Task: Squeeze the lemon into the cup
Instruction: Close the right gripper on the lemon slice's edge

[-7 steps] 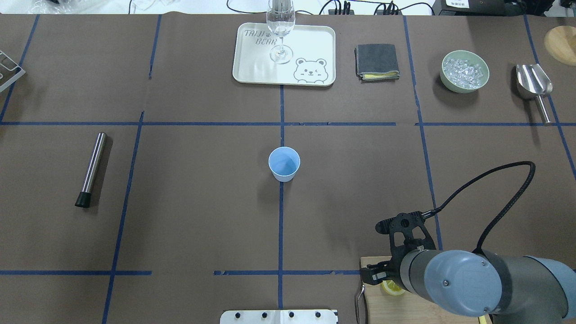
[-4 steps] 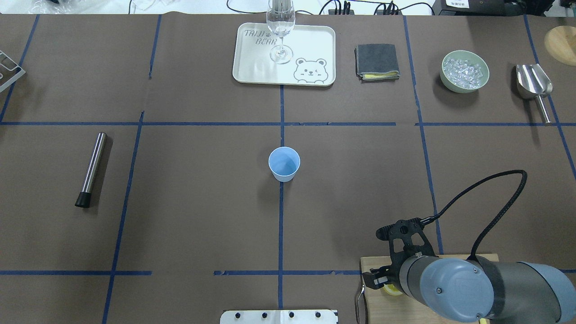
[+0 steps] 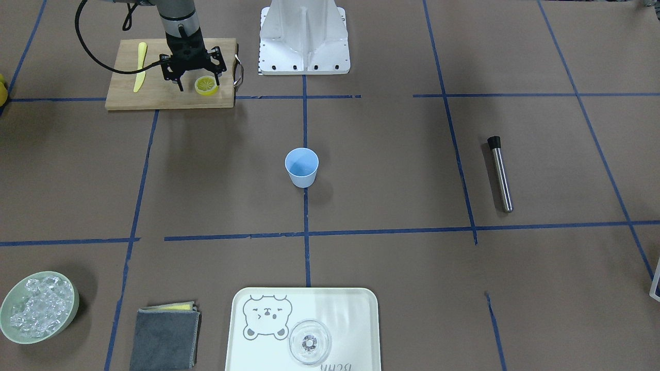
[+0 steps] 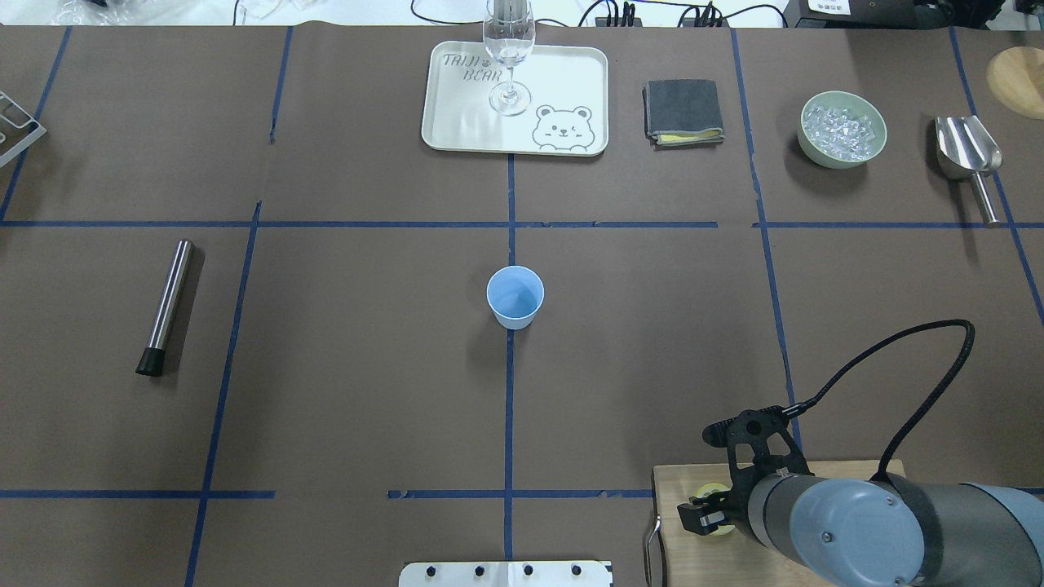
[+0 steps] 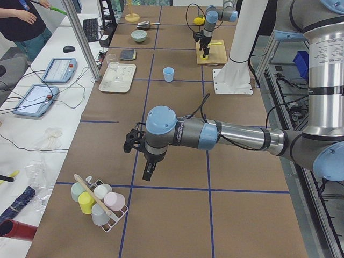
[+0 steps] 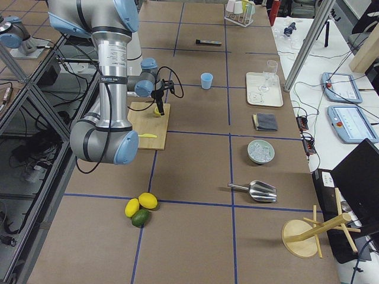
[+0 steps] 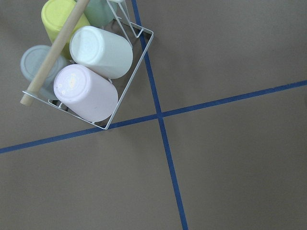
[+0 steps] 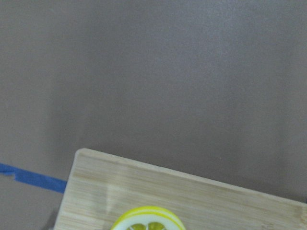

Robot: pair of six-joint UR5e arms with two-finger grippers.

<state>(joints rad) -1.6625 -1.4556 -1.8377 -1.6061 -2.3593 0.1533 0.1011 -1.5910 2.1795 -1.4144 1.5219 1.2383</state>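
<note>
The lemon slice (image 3: 207, 85) lies flat on the wooden cutting board (image 3: 154, 98) at the robot's right. It also shows in the overhead view (image 4: 706, 492) and at the bottom edge of the right wrist view (image 8: 147, 219). My right gripper (image 3: 201, 85) points down over the board, open, with a finger on either side of the slice. The light-blue cup (image 4: 515, 296) stands upright in the middle of the table, far from both grippers. My left gripper (image 5: 148, 169) hangs over bare table near a rack of cups; I cannot tell whether it is open or shut.
A yellow knife (image 3: 140, 72) lies on the board. A glass (image 4: 509, 57) stands on the bear tray (image 4: 563, 81). Grey cloth (image 4: 683, 111), ice bowl (image 4: 842, 129) and scoop (image 4: 966, 151) at the far right. A metal rod (image 4: 165, 306) lies left. The cup rack (image 7: 96, 67) is under the left wrist.
My right gripper has moved a little to the right and back toward the robot over the cutting board. The cup and the other things have not moved.
</note>
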